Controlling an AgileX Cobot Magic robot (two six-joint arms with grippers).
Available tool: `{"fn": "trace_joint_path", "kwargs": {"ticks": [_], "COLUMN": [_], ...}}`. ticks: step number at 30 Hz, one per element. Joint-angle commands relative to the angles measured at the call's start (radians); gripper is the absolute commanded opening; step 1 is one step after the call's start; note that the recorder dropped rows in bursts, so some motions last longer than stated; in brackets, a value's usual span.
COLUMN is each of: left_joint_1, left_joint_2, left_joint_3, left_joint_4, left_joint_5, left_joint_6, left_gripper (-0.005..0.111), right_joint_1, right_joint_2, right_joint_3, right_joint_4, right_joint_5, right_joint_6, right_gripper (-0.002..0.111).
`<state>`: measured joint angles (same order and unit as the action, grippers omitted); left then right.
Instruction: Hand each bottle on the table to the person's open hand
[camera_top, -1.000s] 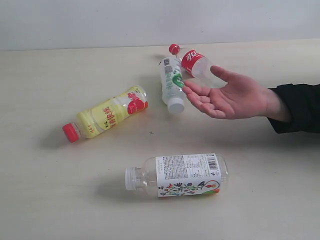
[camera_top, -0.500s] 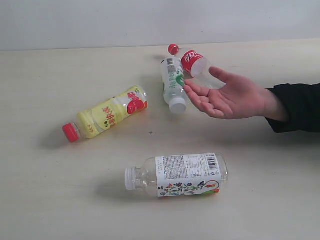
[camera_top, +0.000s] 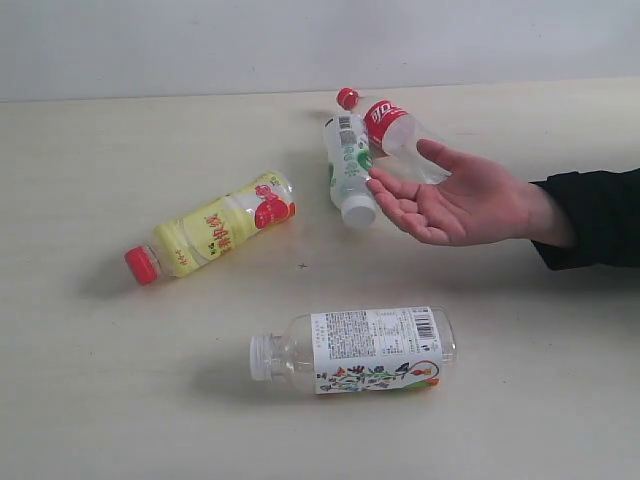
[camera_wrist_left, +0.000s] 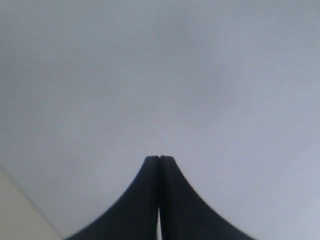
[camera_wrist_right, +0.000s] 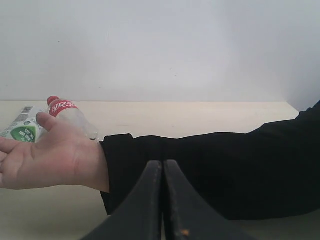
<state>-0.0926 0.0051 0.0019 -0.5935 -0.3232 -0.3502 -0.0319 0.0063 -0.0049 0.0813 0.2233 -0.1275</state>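
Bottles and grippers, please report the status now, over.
Left gripper shut, empty; right gripper shut, empty. All four bottles lie on the table: yellow-label, green-white, red-label, floral. Open hand is empty; black sleeve sits directly before right gripper.

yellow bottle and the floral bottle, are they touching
Apart. The exterior view shows the yellow bottle and the floral bottle lying with a wide strip of bare table between them.
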Motion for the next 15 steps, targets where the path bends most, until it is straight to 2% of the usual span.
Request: {"fn": "trace_joint_path", "kwargs": {"ticks": [1,3,5,7,10,12,15], "left_joint_1": [0.004,0.004,0.004,0.004,0.004,0.004,0.004], "left_joint_2": [-0.005,-0.005,-0.005,0.024,0.152,0.261,0.475], "left_joint_3": [-0.038,-0.059,-0.096,-0.133,-0.215,-0.287,-0.407], "left_joint_4": [0.240,0.357,0.448,0.491,0.474,0.461,0.475], "left_joint_5": [-0.238,-0.376,-0.436,-0.488,-0.555,-0.571,-0.497], "left_joint_6": [-0.200,-0.205,-0.182,-0.120,-0.038,0.000,0.034], "left_gripper": [0.000,0.000,0.000,0.000,0.000,0.000,0.000], "right_joint_1": [-0.003,-0.003,-0.003,-0.003,-0.003,-0.003,-0.003], "right_joint_2": [-0.006,-0.006,-0.006,-0.006,-0.006,-0.006,-0.006], "right_joint_3": [0.005,0.005,0.005,0.005,0.005,0.005,0.005], "right_joint_4": [-0.003,-0.003,-0.003,-0.003,-0.003,-0.003,-0.003], "right_joint_5": [-0.002,-0.002,-0.002,-0.002,-0.002,-0.002,-0.002], "right_joint_6": [-0.002,-0.002,-0.002,-0.002,-0.002,-0.002,-0.002], "right_gripper": [0.000,0.000,0.000,0.000,0.000,0.000,0.000]}}
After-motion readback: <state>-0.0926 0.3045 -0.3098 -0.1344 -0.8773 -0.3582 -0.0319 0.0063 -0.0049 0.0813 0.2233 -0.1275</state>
